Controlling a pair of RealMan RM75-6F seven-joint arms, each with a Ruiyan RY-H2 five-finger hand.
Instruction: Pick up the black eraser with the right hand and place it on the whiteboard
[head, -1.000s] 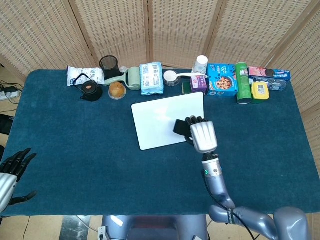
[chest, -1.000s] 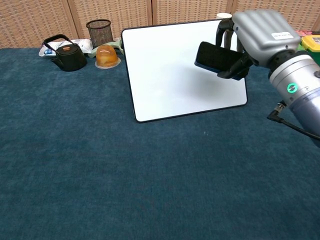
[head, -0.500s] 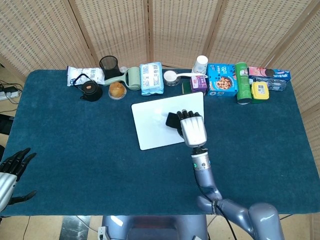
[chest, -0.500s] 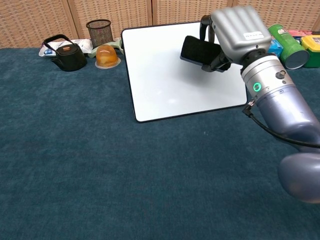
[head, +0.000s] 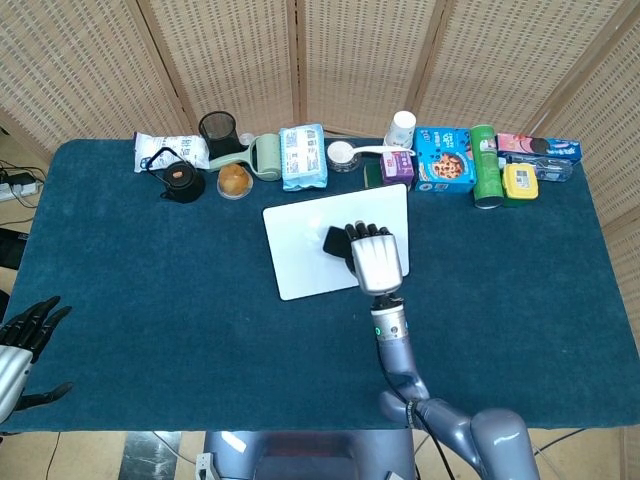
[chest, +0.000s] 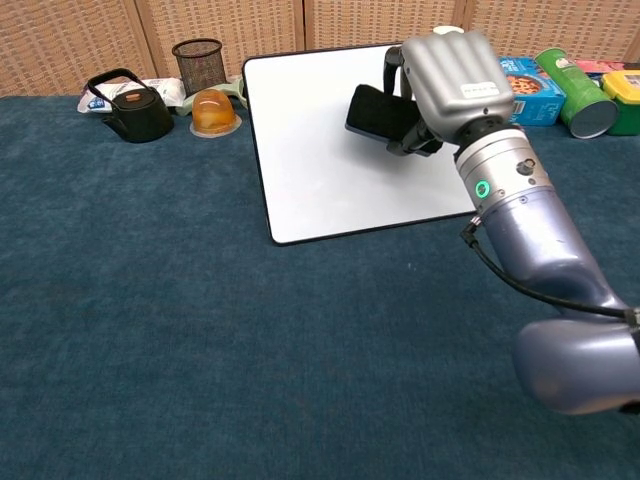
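My right hand (head: 376, 257) (chest: 447, 80) grips the black eraser (head: 336, 241) (chest: 374, 113) and holds it over the middle of the whiteboard (head: 300, 250) (chest: 320, 160), which lies flat on the blue cloth. Whether the eraser touches the board's surface I cannot tell. My left hand (head: 22, 345) rests with fingers spread and empty at the table's near left corner, seen only in the head view.
Along the far edge stand a black teapot (head: 180, 180) (chest: 133, 110), a mesh pen cup (head: 217, 129) (chest: 198, 58), an orange jelly cup (head: 234, 181) (chest: 213, 112), a wipes pack (head: 303, 157), a cookie box (head: 444, 160), a green can (head: 485, 165) (chest: 572, 79) and a yellow box (head: 520, 181).
My right hand has carried the eraser leftward, from the whiteboard's right edge to over its middle. The left hand has stayed still.
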